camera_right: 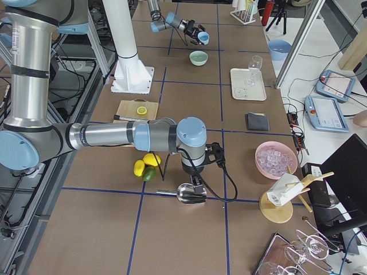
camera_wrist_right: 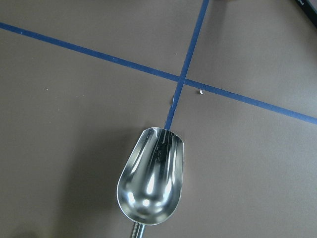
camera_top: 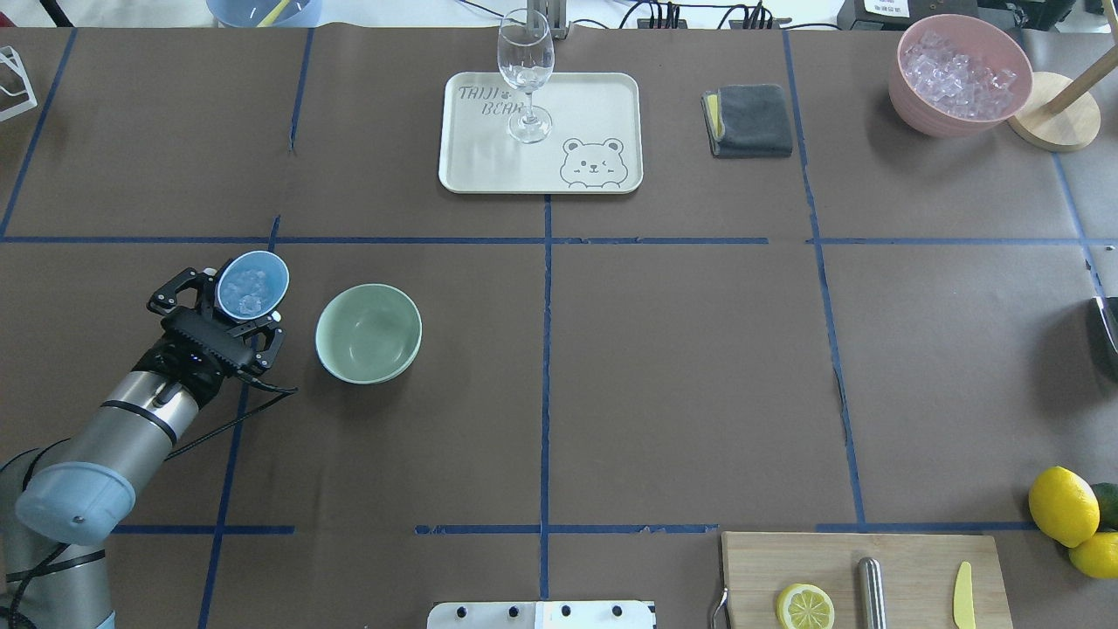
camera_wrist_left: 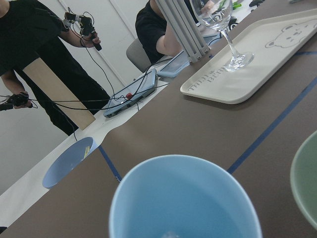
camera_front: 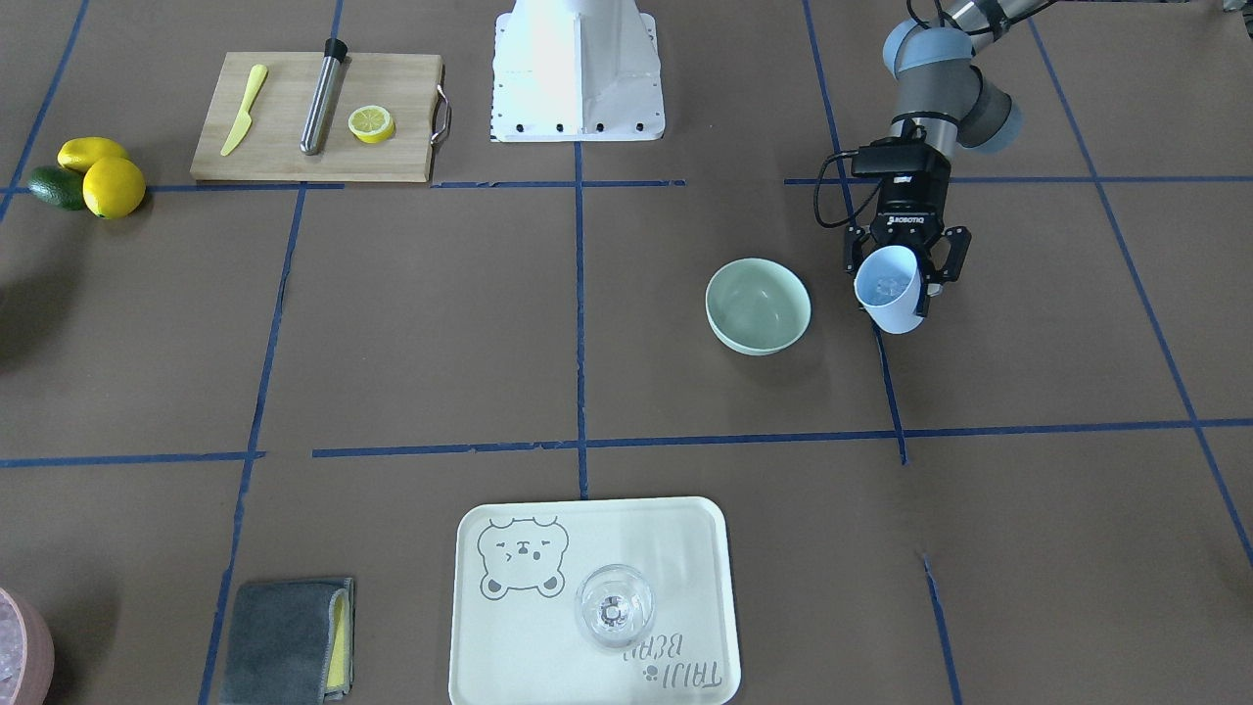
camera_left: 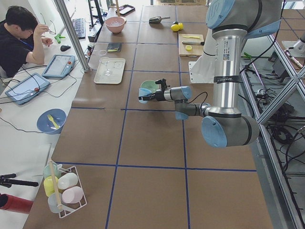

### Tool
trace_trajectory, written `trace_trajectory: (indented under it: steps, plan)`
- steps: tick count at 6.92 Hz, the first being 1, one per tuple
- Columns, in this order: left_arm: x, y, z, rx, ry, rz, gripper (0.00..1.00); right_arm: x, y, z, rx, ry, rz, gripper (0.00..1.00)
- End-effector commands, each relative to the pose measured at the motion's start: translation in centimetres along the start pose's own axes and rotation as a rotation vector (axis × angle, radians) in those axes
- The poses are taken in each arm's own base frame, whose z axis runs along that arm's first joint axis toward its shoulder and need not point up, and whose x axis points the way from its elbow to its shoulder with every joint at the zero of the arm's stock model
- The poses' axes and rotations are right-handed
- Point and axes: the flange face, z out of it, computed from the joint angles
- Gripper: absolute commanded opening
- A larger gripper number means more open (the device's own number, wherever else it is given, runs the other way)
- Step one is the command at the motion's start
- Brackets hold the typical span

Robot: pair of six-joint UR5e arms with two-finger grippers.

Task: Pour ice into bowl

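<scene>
My left gripper (camera_top: 243, 304) is shut on a pale blue cup (camera_top: 253, 281) and holds it off the table, mouth up and slightly tilted. Small clear ice cubes (camera_top: 248, 290) lie inside the cup; they also show in the front view (camera_front: 889, 286). The mint green bowl (camera_top: 368, 333) stands empty on the table just to the cup's right, apart from it. In the left wrist view the cup (camera_wrist_left: 183, 198) fills the bottom and the bowl's rim (camera_wrist_left: 304, 183) is at the right edge. My right gripper (camera_right: 196, 184) hangs over a metal scoop (camera_wrist_right: 151, 183); I cannot tell its state.
A cream tray (camera_top: 489, 166) with a wine glass (camera_top: 526, 79) stands at the far middle. A grey cloth (camera_top: 749, 120) and a pink container of ice (camera_top: 959, 74) are far right. A cutting board (camera_top: 908, 559) with lemon slice, metal rod and knife, and lemons (camera_top: 1062, 505), are near right.
</scene>
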Motion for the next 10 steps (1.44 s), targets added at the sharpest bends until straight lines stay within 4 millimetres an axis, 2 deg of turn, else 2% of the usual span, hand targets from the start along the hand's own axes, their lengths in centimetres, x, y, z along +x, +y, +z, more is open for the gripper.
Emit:
trace_trajectory:
  steps: [1,4,6,7,10]
  plan:
    - [0.8,-2.0,0.3,-0.003,-0.002,0.200,0.00,0.1,0.0,-0.2,0.005,0.002,0.003,1.00]
    - [0.4,-2.6,0.6,-0.005,-0.097,0.539,0.00,0.2,0.1,-0.3,0.006,0.001,0.023,1.00]
    - [1.0,-3.7,1.0,-0.007,-0.112,0.789,0.00,0.2,0.1,-0.3,0.007,0.001,0.022,1.00]
    - [1.2,-4.5,1.1,-0.006,-0.133,0.853,0.00,0.2,0.1,-0.3,0.006,0.001,0.023,1.00]
    - [2.6,-4.3,1.4,-0.018,-0.125,1.059,0.00,0.3,0.2,-0.3,0.005,0.000,0.028,1.00]
